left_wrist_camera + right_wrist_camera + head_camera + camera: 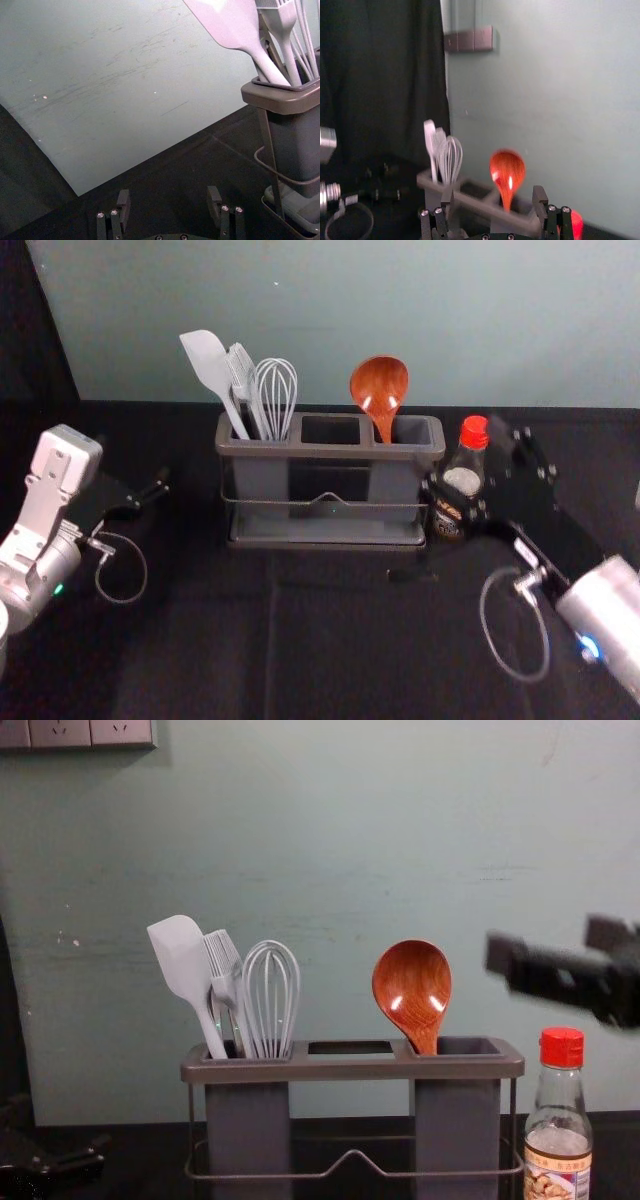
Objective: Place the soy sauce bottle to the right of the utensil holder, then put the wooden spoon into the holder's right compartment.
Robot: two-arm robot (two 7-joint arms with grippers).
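Wooden spoon's sat in the holder's right compartment, seemingly just left of the blurry, spread-open right gripper; left gripper's parked far left, released.

Silvery arms, grey cable loops, black screw-studded fingers, seemingly blue light.

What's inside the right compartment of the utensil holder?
The wooden spoon stands in it, bowl above the rim. The compartment wall hides the handle's lower end and whatever lies at the bottom.
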